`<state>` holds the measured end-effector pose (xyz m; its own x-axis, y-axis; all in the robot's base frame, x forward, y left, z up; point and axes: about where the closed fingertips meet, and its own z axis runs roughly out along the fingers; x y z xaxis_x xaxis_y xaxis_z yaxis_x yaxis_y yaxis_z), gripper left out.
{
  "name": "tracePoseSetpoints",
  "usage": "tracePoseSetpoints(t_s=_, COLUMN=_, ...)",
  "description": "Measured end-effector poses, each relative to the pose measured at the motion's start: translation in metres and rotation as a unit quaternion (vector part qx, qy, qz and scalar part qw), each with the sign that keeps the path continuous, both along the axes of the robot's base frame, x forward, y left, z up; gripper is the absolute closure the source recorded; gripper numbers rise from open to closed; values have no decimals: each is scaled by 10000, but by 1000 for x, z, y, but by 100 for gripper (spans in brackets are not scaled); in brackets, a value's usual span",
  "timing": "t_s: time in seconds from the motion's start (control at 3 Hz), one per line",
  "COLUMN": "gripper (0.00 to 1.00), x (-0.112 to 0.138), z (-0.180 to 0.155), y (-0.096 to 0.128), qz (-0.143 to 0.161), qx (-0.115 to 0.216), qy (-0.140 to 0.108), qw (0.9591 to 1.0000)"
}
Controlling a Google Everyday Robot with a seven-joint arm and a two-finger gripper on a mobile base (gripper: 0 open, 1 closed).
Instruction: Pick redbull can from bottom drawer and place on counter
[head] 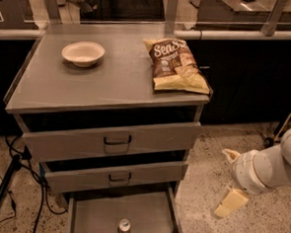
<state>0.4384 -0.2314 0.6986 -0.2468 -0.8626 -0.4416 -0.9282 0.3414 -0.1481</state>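
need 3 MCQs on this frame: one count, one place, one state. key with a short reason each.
1. Things lying on the counter: A. one B. two C. three
2. The redbull can stands: A. on the counter B. in the bottom drawer C. in the top drawer
3. The gripper, low to the right of the cabinet, is: A. open and empty B. shut on the redbull can C. shut and empty

Key:
1 B: only a white bowl and a chip bag lie there.
2 B: it is upright on the open drawer's floor, near the front.
3 A: its fingers are spread with nothing between them.
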Motion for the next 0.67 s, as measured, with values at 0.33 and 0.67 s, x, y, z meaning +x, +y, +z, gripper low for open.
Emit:
tracePoseSetpoints(t_s=0.33, gripper=0, x=5, z=-45, y=7, qz=10, qx=114, qy=369, qw=9993)
tracePoseSetpoints(t_s=0.67, gripper=0, x=5, z=-45, y=7, qz=10, qx=116, qy=370, qw=9992)
